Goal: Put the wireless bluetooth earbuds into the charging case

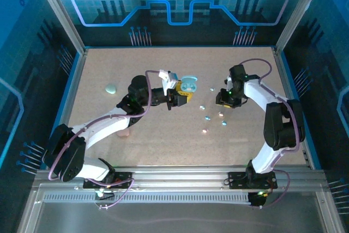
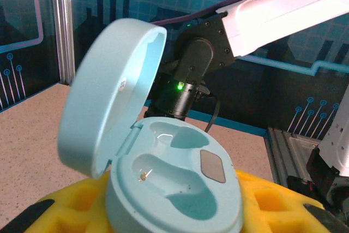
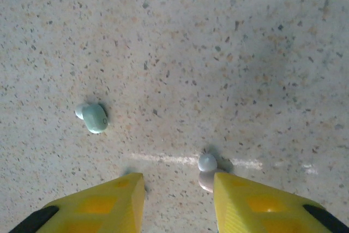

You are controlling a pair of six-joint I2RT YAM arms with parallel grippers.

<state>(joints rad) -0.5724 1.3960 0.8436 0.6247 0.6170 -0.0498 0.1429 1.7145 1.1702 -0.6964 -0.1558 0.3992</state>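
Observation:
My left gripper [image 1: 180, 94] is shut on the pale blue charging case [image 2: 175, 186] and holds it above the table. Its yellow fingers [image 2: 268, 203] flank the base. The lid [image 2: 106, 94] stands open, and both wells are empty. Several tiny earbuds [image 1: 208, 117] lie scattered on the table between the arms. My right gripper [image 3: 177, 189] hangs open just over the table. A whitish-pink earbud [image 3: 207, 168] lies below the tip of its right finger [image 3: 256, 203]. A pale blue earbud [image 3: 94, 118] lies farther to the left, outside the jaws.
A pale green oval case [image 1: 111, 88] lies at the far left of the table [image 1: 163, 140]. A pinkish case [image 1: 124, 132] shows partly under my left arm. Metal frame posts and blue walls ring the table.

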